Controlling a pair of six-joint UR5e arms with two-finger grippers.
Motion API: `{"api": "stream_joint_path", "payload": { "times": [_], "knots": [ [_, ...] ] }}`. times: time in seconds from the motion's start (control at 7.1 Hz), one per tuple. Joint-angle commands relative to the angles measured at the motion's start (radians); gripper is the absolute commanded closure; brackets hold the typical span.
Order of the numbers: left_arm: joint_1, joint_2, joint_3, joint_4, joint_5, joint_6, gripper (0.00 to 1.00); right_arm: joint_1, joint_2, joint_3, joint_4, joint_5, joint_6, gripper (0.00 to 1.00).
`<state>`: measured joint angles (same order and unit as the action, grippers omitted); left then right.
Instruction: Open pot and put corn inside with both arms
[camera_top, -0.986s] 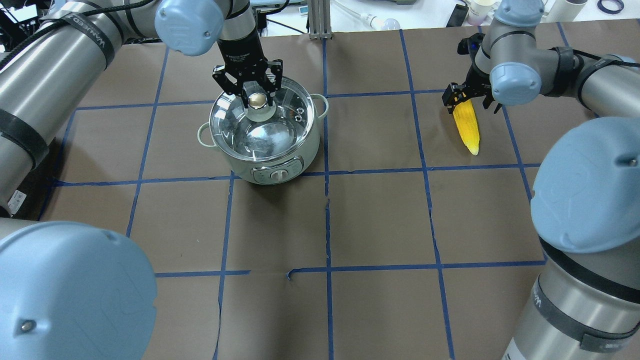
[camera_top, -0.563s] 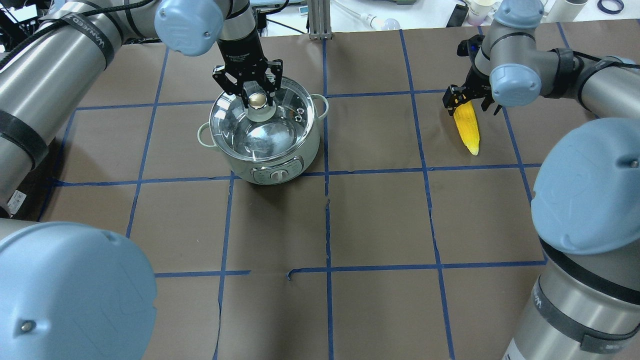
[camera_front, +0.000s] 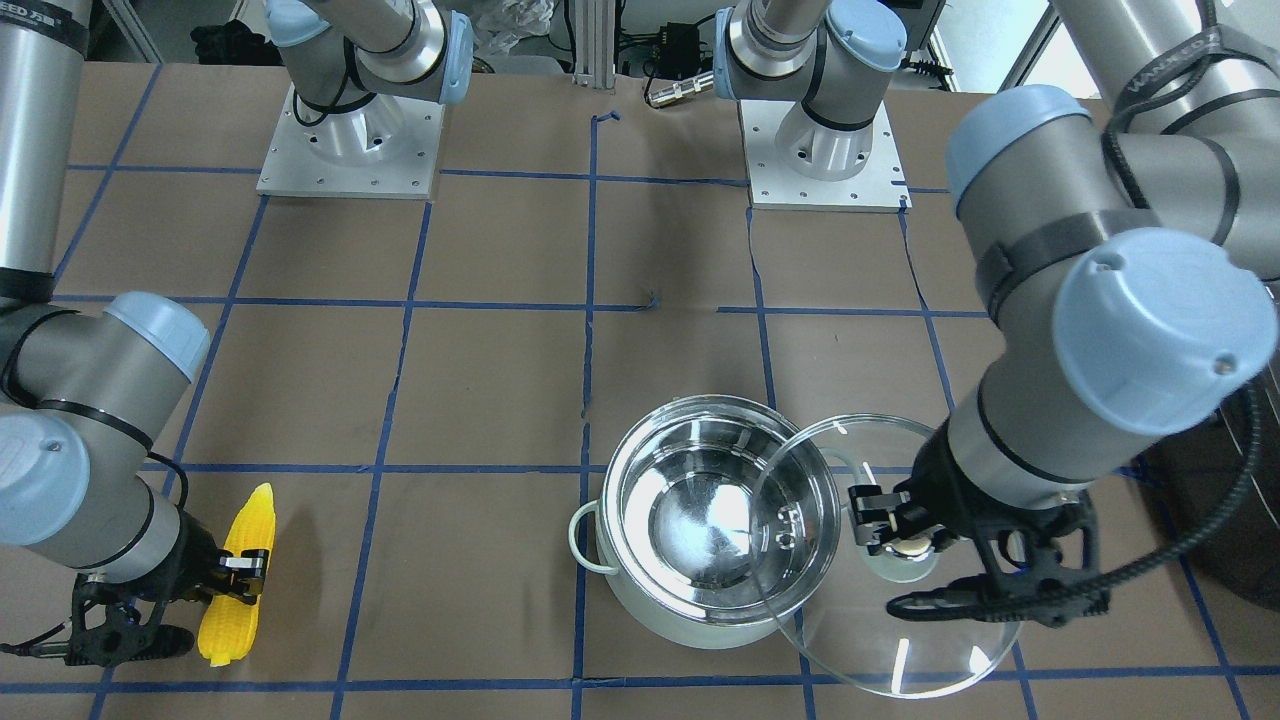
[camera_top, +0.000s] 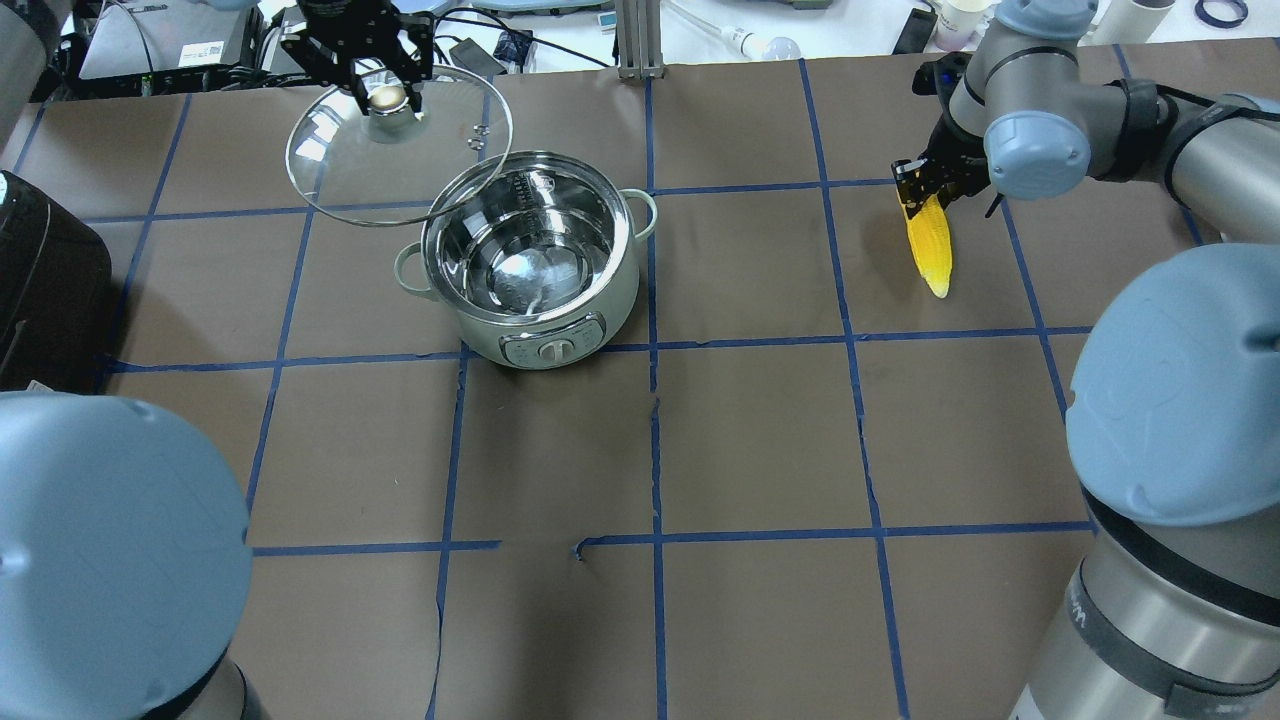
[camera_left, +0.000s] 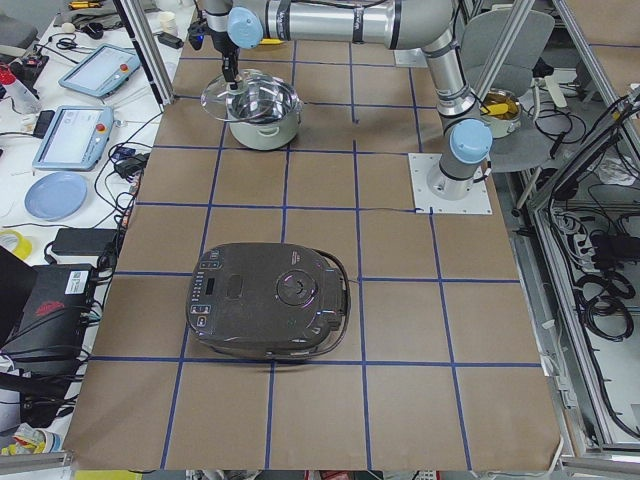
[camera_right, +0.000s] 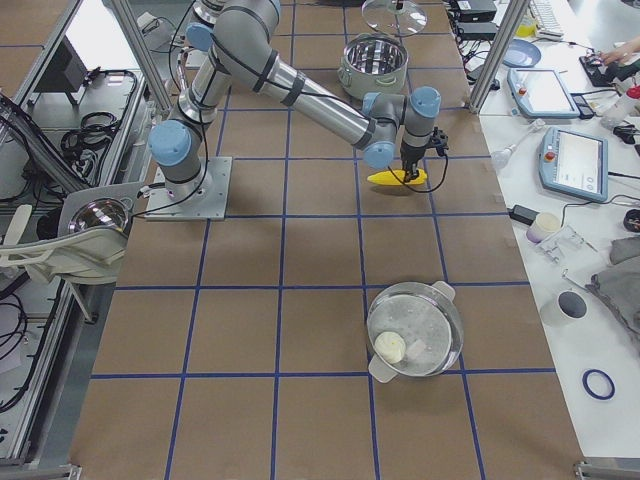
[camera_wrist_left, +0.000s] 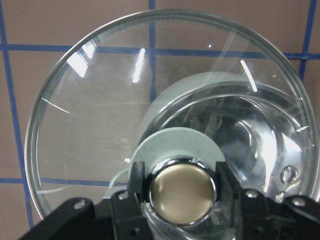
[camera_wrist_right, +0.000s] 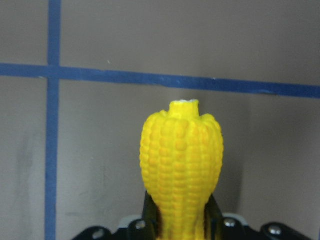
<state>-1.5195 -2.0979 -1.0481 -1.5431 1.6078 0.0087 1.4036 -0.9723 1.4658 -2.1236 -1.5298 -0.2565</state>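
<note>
Brown paper covers the whole desk (camera_top: 760, 450), taped off into squares with blue lines, and both arms are over at its far side. The left arm (camera_front: 1030, 250) reaches out past the pot, and the right arm (camera_top: 1040, 150) bends down on the other side of the desk. That big dark glossy appliance (camera_left: 270, 300) sits way down at the left end, well apart from everything else.

The pot (camera_top: 612, 300) stands upright a bit left of centre. It's open with the shiny steel inside showing, and the pale wall has a little dial panel (camera_top: 555, 350) facing the robot. The glass lid (camera_top: 330, 170) is up in the air, off the pot, hanging out toward its far left. From overhead the lid's edge just overlaps the pot's rim. The left gripper (camera_top: 386, 97) has it by the brassy knob (camera_wrist_left: 182, 190), with fingers (camera_wrist_left: 135, 180) pressed in on both sides of the knob.

The corn (camera_top: 930, 250) is over on the robot's right, well apart from the pot, with its thin tip pointing back toward the robot. The right gripper (camera_top: 926, 192) comes at it from above, fingers (camera_wrist_right: 214, 220) closing around the middle of the cob. Can't tell if the cob is resting on the paper or just off it.
</note>
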Motion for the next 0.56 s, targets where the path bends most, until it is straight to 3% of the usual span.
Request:
{"api": "stream_joint_path", "payload": {
  "times": [0.0, 0.14, 0.42],
  "knots": [
    [0.187, 0.009, -0.1, 0.024, -0.003, 0.249, 1.0, 0.087, -0.049, -0.112, 0.156, 0.008, 0.006, 0.74],
    [0.252, 0.025, -0.21, 0.131, -0.006, 0.292, 1.0, 0.136, -0.054, -0.163, 0.209, 0.01, 0.061, 0.76],
    [0.289, 0.077, -0.469, 0.38, -0.009, 0.303, 1.0, 0.358, -0.059, -0.264, 0.255, 0.008, 0.371, 0.78]
  ]
}}
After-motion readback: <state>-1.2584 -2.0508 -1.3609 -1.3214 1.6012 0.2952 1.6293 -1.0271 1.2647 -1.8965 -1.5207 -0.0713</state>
